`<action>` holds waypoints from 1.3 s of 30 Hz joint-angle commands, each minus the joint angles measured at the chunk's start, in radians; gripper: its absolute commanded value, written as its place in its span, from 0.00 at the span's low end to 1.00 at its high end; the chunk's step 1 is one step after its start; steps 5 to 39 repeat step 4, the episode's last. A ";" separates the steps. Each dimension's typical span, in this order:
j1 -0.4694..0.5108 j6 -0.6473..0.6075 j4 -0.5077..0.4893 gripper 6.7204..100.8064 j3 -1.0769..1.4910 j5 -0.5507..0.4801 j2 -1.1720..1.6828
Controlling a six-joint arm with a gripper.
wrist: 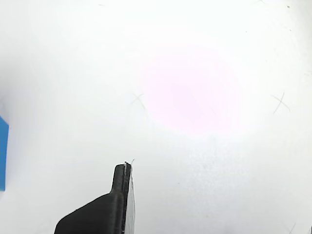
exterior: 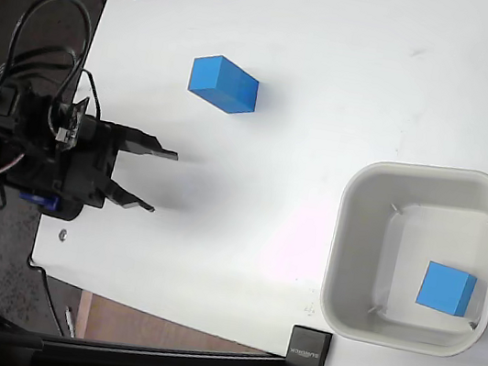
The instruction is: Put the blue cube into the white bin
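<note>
Our tool [exterior: 162, 183] hangs spread and empty at the bench's [exterior: 336, 68] left edge, while the cube [exterior: 223, 84] sits towards the top edge, well apart from the bin [exterior: 344, 255]; we judge it light, rigid, best pinched across opposite flat faces.

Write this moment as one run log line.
tool: open, empty | small blue cube: on table | second blue cube: inside off-white plastic bin

The fixed view looks straight down from high above, taking in part of the white table [exterior: 336, 68] and the arm at the picture's left edge. The wrist view sits low and close, facing the tabletop — both share that bare white surface between arm and bin.
</note>
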 commanded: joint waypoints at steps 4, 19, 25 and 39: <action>0.003 0.002 -0.023 0.99 -0.025 0.011 0.023; 0.003 0.002 -0.023 0.99 -0.025 0.011 0.023; 0.003 0.002 -0.023 0.99 -0.025 0.011 0.023; 0.003 0.002 -0.023 0.99 -0.025 0.011 0.023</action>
